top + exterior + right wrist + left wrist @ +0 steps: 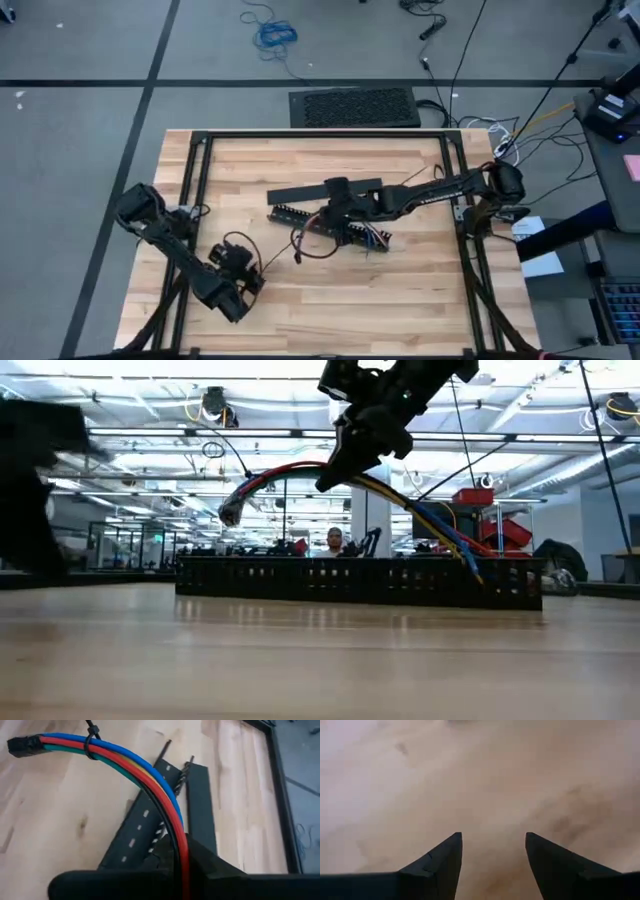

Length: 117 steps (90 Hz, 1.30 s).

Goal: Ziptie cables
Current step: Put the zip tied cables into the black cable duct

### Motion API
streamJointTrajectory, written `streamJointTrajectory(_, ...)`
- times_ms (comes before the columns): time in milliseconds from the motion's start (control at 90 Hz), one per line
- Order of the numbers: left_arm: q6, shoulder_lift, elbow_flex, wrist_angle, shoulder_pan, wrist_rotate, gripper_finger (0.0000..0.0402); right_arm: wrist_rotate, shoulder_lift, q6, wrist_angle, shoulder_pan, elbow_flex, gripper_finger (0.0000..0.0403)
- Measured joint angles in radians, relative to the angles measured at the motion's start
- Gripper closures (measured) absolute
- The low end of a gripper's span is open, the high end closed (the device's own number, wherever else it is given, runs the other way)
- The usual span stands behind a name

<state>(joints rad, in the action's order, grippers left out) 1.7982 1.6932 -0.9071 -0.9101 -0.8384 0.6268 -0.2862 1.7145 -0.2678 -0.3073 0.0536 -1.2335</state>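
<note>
While the left end effector (493, 851) rests low at about 7 o'clock on the wooden worktop (400, 300), its two dark fingers (440, 862) spread apart with only bare wood between them, the right end effector (335, 205) reaches in from 3 o'clock to the middle of the worktop. There it is clenched on the cables (125, 762), a bundle of blue, red, green and yellow wires that runs up between its fingers in the right wrist view. In the low view the bundle (290, 475) arches up clear of the worktop, one end capped by a dark plug, the other end dropping down to the long black slotted bar (360, 580) that lies across the centre. A thin dark ziptie (90, 742) is looped around the wires near the plug end, its tail sticking outward. A second flat black piece (200, 805) lies just beside the bar. Behind the worktop, in the room, a person (335, 541) shows far off above the bar.
</note>
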Motion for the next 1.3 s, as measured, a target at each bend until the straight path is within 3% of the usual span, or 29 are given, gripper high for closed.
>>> streamJointTrajectory(67, 0.01, 0.0, -0.042, -0.046, -0.003, -0.003, 0.0187, -0.004, 0.0, 0.027, 0.008, -0.012, 0.0, 0.0396)
streamJointTrajectory(200, 0.199, 0.0, -0.138, -0.397, -0.005, -0.252, 0.0187, -0.01, 0.0, 0.064, 0.018, -0.033, 0.0, 0.0396)
streamJointTrajectory(256, 0.228, 0.0, -0.164, -0.477, -0.02, -0.283, 0.0187, -0.011, 0.0, 0.066, 0.017, -0.038, 0.0, 0.0396)
streamJointTrajectory(311, 0.237, 0.0, -0.183, -0.471, -0.042, -0.177, 0.0187, -0.01, 0.0, 0.066, 0.018, -0.042, 0.0, 0.0396)
streamJointTrajectory(444, 0.147, -0.002, -0.204, -0.296, -0.093, 0.304, 0.0187, -0.033, 0.0, 0.076, 0.023, -0.059, 0.0, 0.0396)
streamJointTrajectory(511, 0.086, -0.002, -0.201, -0.249, -0.088, 0.422, 0.0187, -0.048, 0.0, 0.078, 0.03, -0.069, 0.0, 0.0396)
streamJointTrajectory(756, -0.007, 0.034, -0.063, -0.09, 0.01, 0.501, 0.0187, 0.004, -0.004, 0.055, 0.055, -0.074, 0.0, 0.0396)
streamJointTrajectory(989, 0.021, 0.036, 0.054, 0.084, 0.054, 0.741, 0.0187, 0.023, -0.005, 0.042, 0.056, -0.066, 0.0, 0.0396)
streamJointTrajectory(1178, -0.094, 0.034, 0.064, 0.225, 0.053, 0.691, 0.0168, 0.027, -0.005, 0.02, 0.077, -0.065, 0.001, 0.0396)
streamJointTrajectory(1300, -0.263, 0.024, 0.059, 0.363, 0.073, 0.625, 0.015, 0.03, -0.005, 0.011, 0.118, -0.058, 0.001, 0.0396)
